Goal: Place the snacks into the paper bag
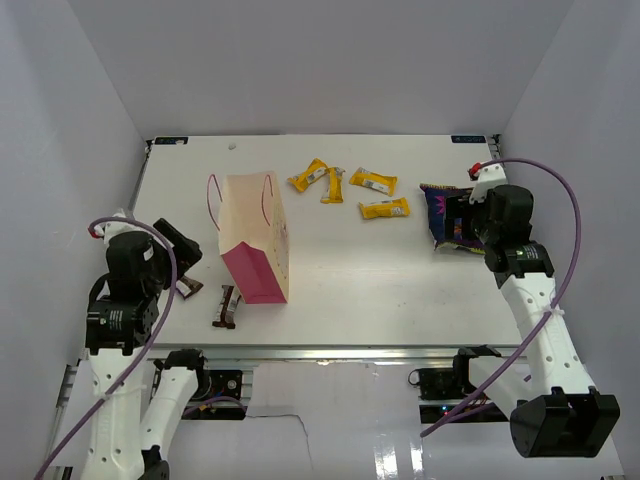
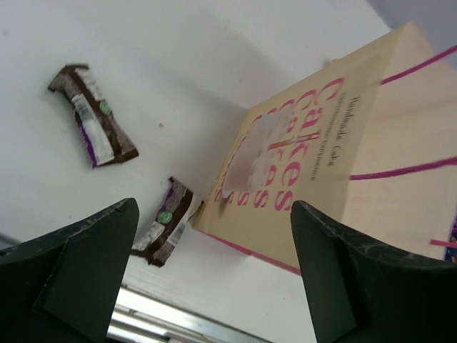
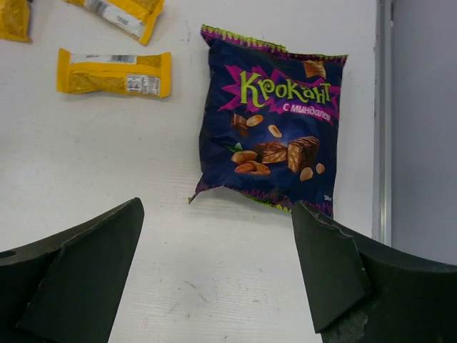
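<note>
The paper bag (image 1: 256,262) stands left of centre, pink on its near face; the left wrist view shows a cream side of the paper bag (image 2: 307,153) with pink lettering. Two dark-brown bars (image 1: 227,307) (image 1: 190,288) lie near its base, also in the left wrist view (image 2: 93,116) (image 2: 166,223). My left gripper (image 1: 183,248) (image 2: 213,206) is open, left of the bag. Several yellow bars (image 1: 384,208) (image 3: 114,73) lie at the back centre. The purple-blue chip bag (image 1: 445,215) (image 3: 275,118) lies flat just ahead of my open right gripper (image 1: 466,214) (image 3: 218,204).
The table's metal front edge (image 2: 164,321) runs close beneath the left gripper. The table's right edge rail (image 3: 382,114) lies just beside the chip bag. White walls enclose the table (image 1: 360,270) on three sides.
</note>
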{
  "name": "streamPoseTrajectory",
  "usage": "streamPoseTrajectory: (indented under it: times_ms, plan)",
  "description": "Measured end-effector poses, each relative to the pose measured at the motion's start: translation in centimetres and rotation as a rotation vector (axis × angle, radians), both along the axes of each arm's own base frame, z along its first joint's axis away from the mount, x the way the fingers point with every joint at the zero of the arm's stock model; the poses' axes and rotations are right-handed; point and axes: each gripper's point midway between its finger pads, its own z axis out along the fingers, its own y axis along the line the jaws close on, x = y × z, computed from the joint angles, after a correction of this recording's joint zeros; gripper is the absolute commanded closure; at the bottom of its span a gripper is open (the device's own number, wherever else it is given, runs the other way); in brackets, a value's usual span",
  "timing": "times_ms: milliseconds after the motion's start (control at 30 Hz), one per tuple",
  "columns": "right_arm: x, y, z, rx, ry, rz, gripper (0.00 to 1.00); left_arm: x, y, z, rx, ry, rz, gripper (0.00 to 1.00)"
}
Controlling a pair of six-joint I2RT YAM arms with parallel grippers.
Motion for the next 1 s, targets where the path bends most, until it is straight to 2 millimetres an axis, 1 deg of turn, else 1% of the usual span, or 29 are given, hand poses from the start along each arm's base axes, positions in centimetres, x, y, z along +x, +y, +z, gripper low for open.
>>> streamPoseTrajectory:
  times_ms: [100, 133, 233, 267, 333, 400, 467, 533, 700, 800, 1000]
  plan:
    - [-0.5, 1.1, 0.2, -0.029, -0.004, 0.107, 0.10, -0.6, 0.3, -2.6, -0.024, 0.127, 0.046, 0.02]
    - [-0.8, 1.7, 0.2, -0.038, -0.007, 0.162, 0.10, -0.9, 0.4, -3.4, -0.032, 0.164, 0.064, 0.03]
    - [-2.3, 4.1, 0.0, -0.080, -0.004, 0.386, 0.10, -1.7, 0.5, -6.7, -0.052, 0.307, 0.100, 0.09]
    - [-2.8, 4.7, -0.3, -0.091, 0.007, 0.452, 0.10, -2.0, 0.4, -7.8, -0.059, 0.356, 0.107, 0.12]
    - [-3.6, 5.8, -1.2, -0.101, 0.041, 0.558, 0.10, -2.4, 0.2, -9.8, -0.069, 0.443, 0.110, 0.16]
    - [-4.1, 6.4, -2.5, -0.102, 0.086, 0.632, 0.10, -2.6, -0.2, -11.5, -0.082, 0.512, 0.101, 0.21]
    - [-4.6, 6.8, -3.6, -0.091, 0.129, 0.677, 0.10, -2.7, -0.6, -13.0, -0.094, 0.570, 0.082, 0.24]
    - [-5.0, 7.3, -4.3, -0.073, 0.149, 0.712, 0.10, -2.7, -1.2, -14.3, -0.108, 0.612, 0.052, 0.25]
    - [-5.7, 8.3, -4.6, -0.031, 0.151, 0.772, 0.10, -2.1, -2.4, -17.0, -0.133, 0.689, -0.033, 0.24]
    - [-5.7, 8.7, -4.8, -0.013, 0.157, 0.790, 0.10, -2.2, -3.1, -18.7, -0.136, 0.756, -0.077, 0.22]
    - [-6.2, 9.0, -5.6, 0.009, 0.178, 0.806, 0.10, -1.5, -4.0, -20.8, -0.101, 0.839, -0.155, 0.20]
